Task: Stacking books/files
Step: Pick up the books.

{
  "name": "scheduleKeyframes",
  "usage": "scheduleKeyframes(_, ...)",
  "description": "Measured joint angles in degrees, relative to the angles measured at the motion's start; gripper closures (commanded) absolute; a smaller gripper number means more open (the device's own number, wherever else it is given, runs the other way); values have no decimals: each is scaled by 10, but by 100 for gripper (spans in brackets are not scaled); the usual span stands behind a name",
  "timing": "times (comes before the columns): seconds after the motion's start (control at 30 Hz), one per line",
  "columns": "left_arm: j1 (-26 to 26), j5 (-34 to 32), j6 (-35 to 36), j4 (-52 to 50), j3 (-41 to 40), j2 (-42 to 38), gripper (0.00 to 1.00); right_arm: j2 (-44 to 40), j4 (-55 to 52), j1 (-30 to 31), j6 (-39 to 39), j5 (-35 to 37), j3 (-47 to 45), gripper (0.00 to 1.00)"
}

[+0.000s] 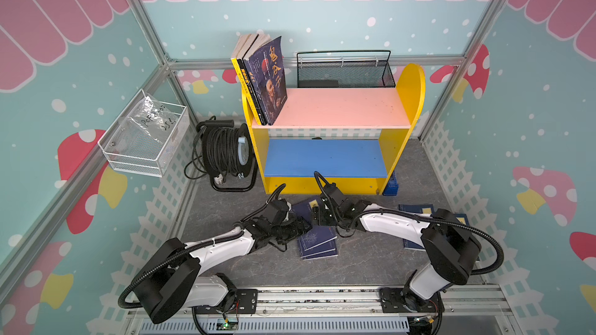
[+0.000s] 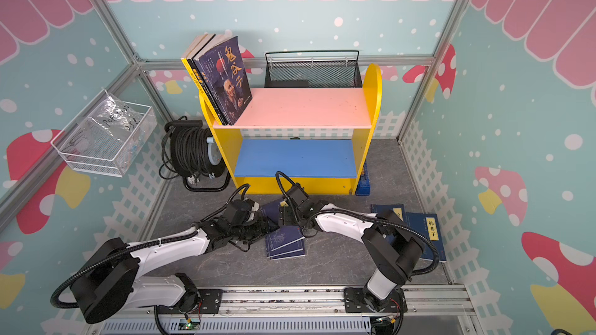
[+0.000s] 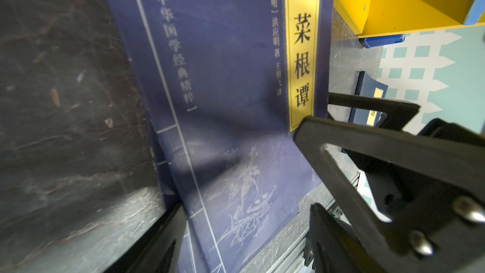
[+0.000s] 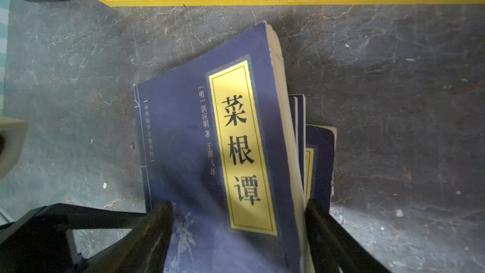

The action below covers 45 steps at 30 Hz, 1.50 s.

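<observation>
Down at the floor, the left gripper [image 3: 240, 169] and the right gripper [image 4: 238, 204] both stand with jaws wide apart, each straddling the same navy book [image 4: 181, 132]. Its matte cover lies between the black, triangular-framed fingers [image 4: 157, 232], though whether any pad actually presses on it is hard to tell, since the fingertips blur against the cover. That book is a thin, worn paperback with a yellow title label [image 4: 241, 148] and cream page edges, one edge tilted up off the other navy books [image 4: 319, 158] under it. In both top views the little pile [image 1: 317, 243] lies on the grey marbled floor [image 1: 371, 259] just in front of the yellow bookshelf [image 1: 408, 98], with the two grippers meeting nose to nose above it and hiding much of the top cover. More navy books [image 2: 429, 230] lie flat nearby, partly covered by the right arm [image 2: 342, 223]. Up on the shelf's smooth pink board [image 1: 338, 107], a purple book [image 1: 269, 82] with an old man's portrait, a black-spined book [image 1: 251, 88] and a yellow-spined book [image 1: 238, 70] stand leaning at the end nearest the cable reel [image 1: 224, 153]; the blue board [image 1: 322, 157] lies below. A black mesh basket [image 1: 345, 72] sits behind the shelf, and a white wire basket [image 1: 145, 136] holding a crinkled clear bag hangs on the wall.
</observation>
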Motion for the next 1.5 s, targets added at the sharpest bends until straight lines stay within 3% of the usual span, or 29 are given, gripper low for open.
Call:
scheduleKeyframes(0.2,1,3,0,2,0,1,24,-5,5,-2,-2,1,-13,30)
scheduleKeyframes(0.37,2,3,0,2,3,3,24,-27,7,-4,7,-3,-35,45)
scheduleKeyframes(0.8,33,8,1,-16,3,2,25,-85,38,1,53,-44,-83,54)
scheduleKeyframes(1.17,70,16,29,-67,1,-36,16,-40,60,14,62,-70,-83,57)
scheduleKeyframes(1.5,70,48,37,-53,-74,-63,17,-24,88,15,61,-73,-83,59)
